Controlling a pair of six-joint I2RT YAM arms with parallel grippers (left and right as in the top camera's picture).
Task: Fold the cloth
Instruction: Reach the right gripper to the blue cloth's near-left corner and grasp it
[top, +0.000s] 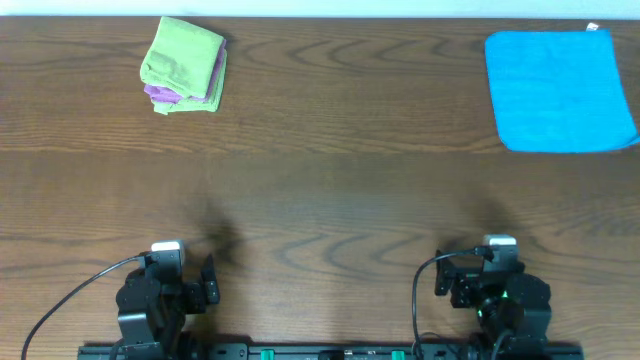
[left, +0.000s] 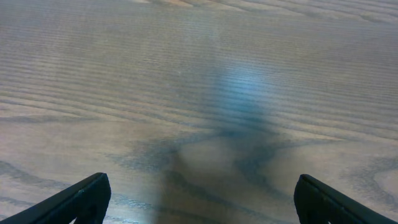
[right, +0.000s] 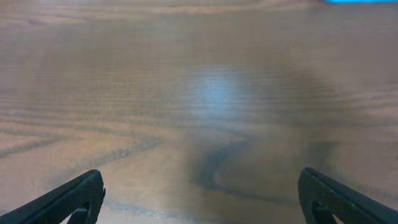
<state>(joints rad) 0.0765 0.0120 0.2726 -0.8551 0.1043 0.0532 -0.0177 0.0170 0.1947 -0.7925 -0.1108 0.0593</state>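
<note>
Both sets of my jaws are spread wide and empty, left gripper (left: 202, 190) and right gripper (right: 200, 190) parked low at the near side of the table (top: 320, 180). The cloth (top: 560, 90) lies flat way off in the far right corner, well apart from both. My worry is that it's right by the table edge, so a sloppy pinch could shove it over, and it's a long stretch for my left arm. The green cloth (top: 185, 62) sitting on a purple cloth (top: 160, 93) is far left, blocking nothing.
</note>
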